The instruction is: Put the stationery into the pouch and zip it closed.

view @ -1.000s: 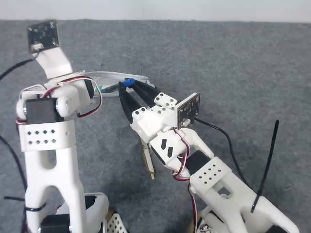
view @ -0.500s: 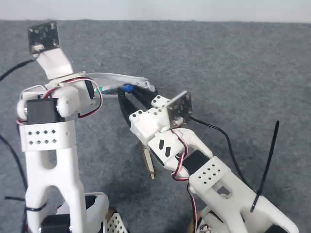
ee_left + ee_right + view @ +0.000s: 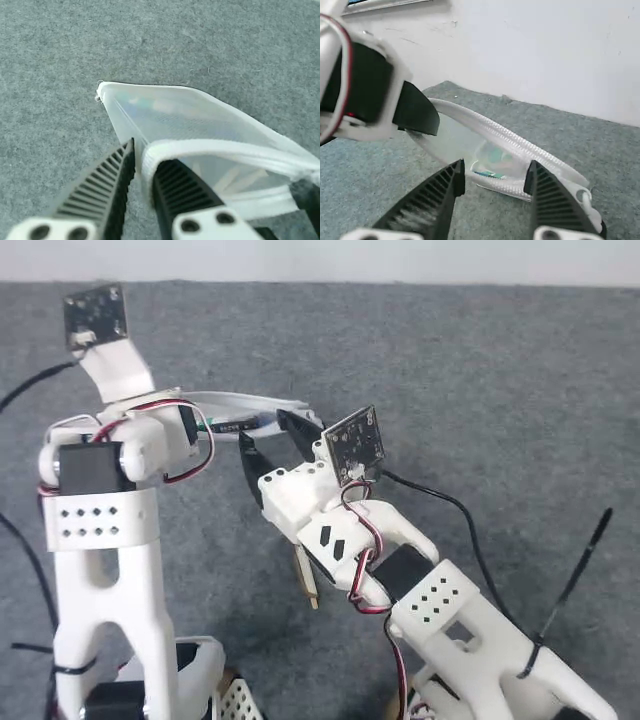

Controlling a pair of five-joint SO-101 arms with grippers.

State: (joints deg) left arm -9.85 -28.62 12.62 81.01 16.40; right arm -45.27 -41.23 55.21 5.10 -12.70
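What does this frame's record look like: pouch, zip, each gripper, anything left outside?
pouch: translucent, mouth open, items visible inside
zip: not yet closed
left gripper: shut on the pouch rim
right gripper: open, facing the pouch mouth
wooden stick: lying on the grey mat, under the right arm

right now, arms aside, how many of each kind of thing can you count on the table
pouch: 1
wooden stick lying loose on the carpet: 1
stationery inside the pouch: some, too blurred to count
total countable: 2
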